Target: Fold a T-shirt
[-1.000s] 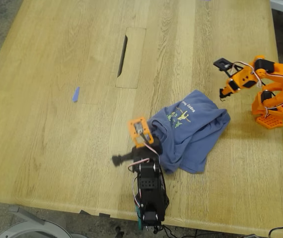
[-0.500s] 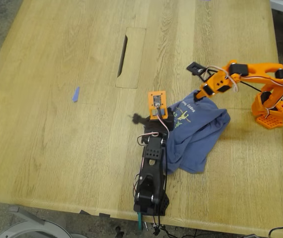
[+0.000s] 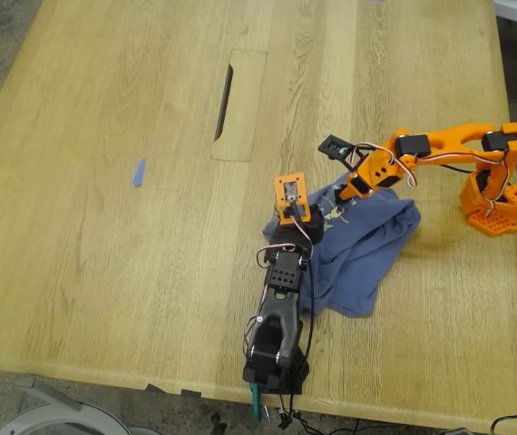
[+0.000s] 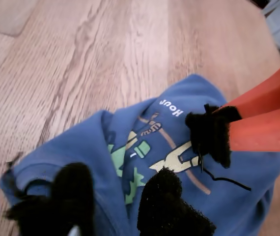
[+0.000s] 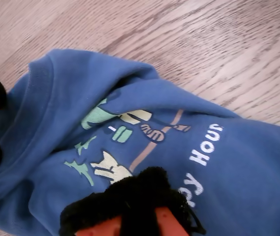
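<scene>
My first gripper [image 4: 115,201] parted over the T-shirt [image 3: 358,240], holding nothing, probably to catch the collar edge. My second gripper [image 3: 347,186] at the print on the far side of the T-shirt; state impossible to tell. T-shirt crumpled on wooden table [image 3: 104,109]; blue tape scrap [image 3: 138,172] well apart from it.

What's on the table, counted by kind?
T-shirt, crumpled: 1
Tape scrap, blue: 1
Robot arms: 2, the black one with my first gripper, the orange one with my second gripper
Total: 4
</scene>
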